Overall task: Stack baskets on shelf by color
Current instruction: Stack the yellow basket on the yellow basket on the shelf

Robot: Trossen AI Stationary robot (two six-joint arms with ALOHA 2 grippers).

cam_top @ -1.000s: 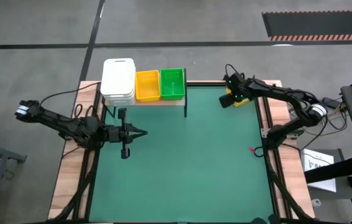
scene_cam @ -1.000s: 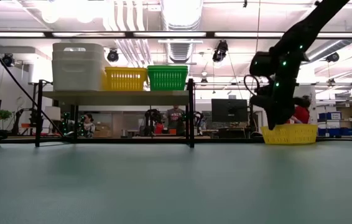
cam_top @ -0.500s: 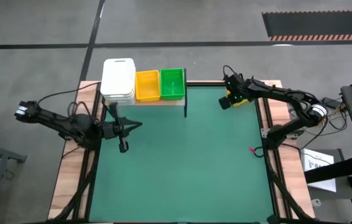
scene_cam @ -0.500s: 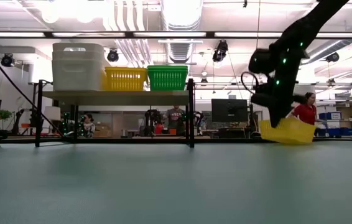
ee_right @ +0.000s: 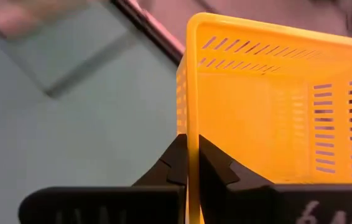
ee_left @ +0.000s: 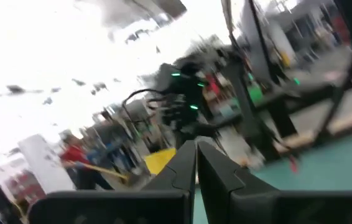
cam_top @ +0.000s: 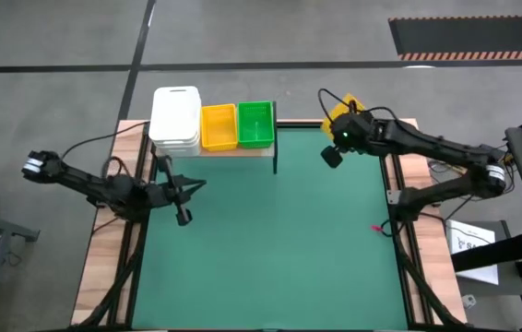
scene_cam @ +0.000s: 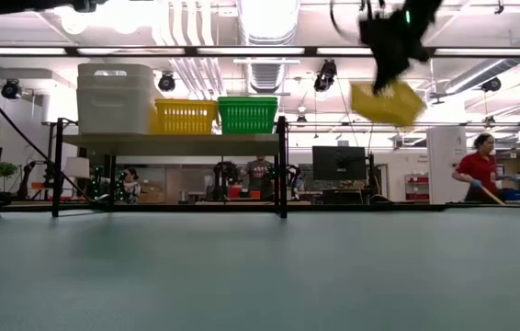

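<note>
Yellow basket (scene_cam: 387, 102) tilted in rt pincer (ee_right: 188, 163)

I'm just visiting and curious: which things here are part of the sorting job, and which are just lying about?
Part of the job:
- white baskets, yellow basket and green basket on the shelf
- yellow basket held in the air by the right claw

Just lying about:
- small red item on the green mat

A grey concrete floor (cam_top: 270, 32) crossed by dark lines surrounds the green-matted surface (cam_top: 270, 240). Beyond it, bright ceiling lights (scene_cam: 265, 14), silver ducts (scene_cam: 191, 69), dark monitors (scene_cam: 338, 164), and a red-shirted person (scene_cam: 476, 170).
</note>
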